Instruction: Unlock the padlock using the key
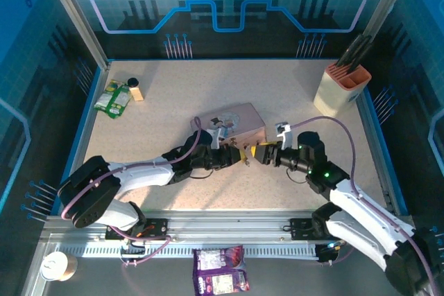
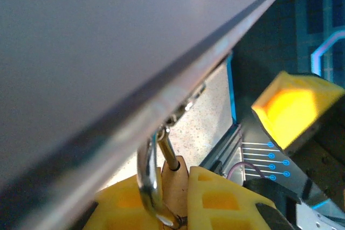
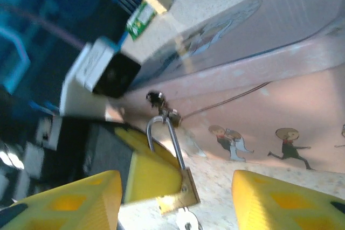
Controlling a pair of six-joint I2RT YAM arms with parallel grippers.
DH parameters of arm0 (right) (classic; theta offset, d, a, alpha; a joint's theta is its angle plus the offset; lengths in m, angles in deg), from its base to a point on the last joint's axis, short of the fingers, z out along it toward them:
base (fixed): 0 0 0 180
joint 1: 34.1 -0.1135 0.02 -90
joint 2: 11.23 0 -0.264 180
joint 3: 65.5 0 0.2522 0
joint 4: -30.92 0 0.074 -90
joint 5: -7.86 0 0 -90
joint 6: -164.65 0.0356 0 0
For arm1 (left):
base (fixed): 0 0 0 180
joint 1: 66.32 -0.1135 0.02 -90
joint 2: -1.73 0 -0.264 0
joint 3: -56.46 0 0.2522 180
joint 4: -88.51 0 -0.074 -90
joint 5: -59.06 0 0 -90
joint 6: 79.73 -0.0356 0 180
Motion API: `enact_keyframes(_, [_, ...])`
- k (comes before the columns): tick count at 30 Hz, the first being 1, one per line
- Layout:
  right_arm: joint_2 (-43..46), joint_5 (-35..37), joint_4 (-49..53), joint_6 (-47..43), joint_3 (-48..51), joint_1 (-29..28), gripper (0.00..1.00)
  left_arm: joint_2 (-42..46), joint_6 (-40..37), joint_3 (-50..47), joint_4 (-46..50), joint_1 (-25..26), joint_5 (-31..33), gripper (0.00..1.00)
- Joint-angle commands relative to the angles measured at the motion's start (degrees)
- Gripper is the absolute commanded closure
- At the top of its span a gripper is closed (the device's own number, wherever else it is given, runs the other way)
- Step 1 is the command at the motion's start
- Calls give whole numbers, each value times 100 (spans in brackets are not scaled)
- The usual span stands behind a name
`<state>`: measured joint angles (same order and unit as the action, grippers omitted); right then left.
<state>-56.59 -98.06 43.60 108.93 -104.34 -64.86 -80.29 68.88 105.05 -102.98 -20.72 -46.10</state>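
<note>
The padlock (image 3: 180, 193) hangs by its thin shackle (image 3: 161, 133) from the clasp on the near side of the pink box (image 1: 239, 121). The box sits about mid-worktop (image 1: 173, 95), a little toward the near edge.

My left pincer (image 1: 234, 155) is clamped on the brass body, a yellow finger (image 2: 126, 203) on each side, so the lock cannot swing and its keyhole end faces my other arm. The key (image 3: 187, 221) shows as a small silvery head just under the body. It seems seated in the keyhole, though blur hides the joint.

My right pincer (image 1: 258, 152) stands spread, its pads (image 3: 70, 206) either side of the key and touching neither it nor the lock. Whether the shackle has sprung I cannot tell. I judge the next move is to pinch the key head and turn it, the left bracing the body against the twist.
</note>
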Motion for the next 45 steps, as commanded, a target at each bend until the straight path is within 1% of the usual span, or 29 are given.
enact_keyframes(1, [209, 1707, 481, -1832, 52, -980, 45, 105, 428, 102, 486, -148, 287, 100])
enact_keyframes(2, [257, 2044, 220, -2136, 192, -1308, 45, 114, 458, 112, 581, -157, 339, 100])
enact_keyframes(6, [114, 2902, -937, -3111, 696, -2161, 45, 150, 572, 52, 740, -257, 419, 100])
enact_keyframes(9, [-214, 3281, -1790, -3613, 940, -2529, 45, 177, 639, -26, 717, -307, 400, 100])
enact_keyframes(14, [-1165, 3890, -2947, -4422, 1099, -2991, 46, 286, 718, -130, 732, -353, 363, 100])
enact_keyframes(17, [-1739, 4119, -3876, -4675, 1250, -3065, 48, 367, 736, -184, 777, -381, 356, 100])
enact_keyframes(25, [-2879, 4548, -5051, -5067, 1128, -3181, 56, 502, 761, -332, 798, -453, 321, 100])
enact_keyframes(29, [-3261, 4576, -5328, -5084, 1114, -3251, 59, 511, 802, -376, 738, -497, 297, 100])
enact_keyframes(35, [-3744, 4698, -5910, -5220, 1200, -3426, 60, 476, 834, -372, 683, -530, 285, 100])
enact_keyframes(40, [-3975, 4866, -6514, -5322, 1377, -3650, 61, 481, 852, -431, 692, -596, 317, 100])
enact_keyframes(45, [-4010, 5013, -6460, -5194, 1418, -3691, 62, 494, 869, -459, 695, -632, 312, 100])
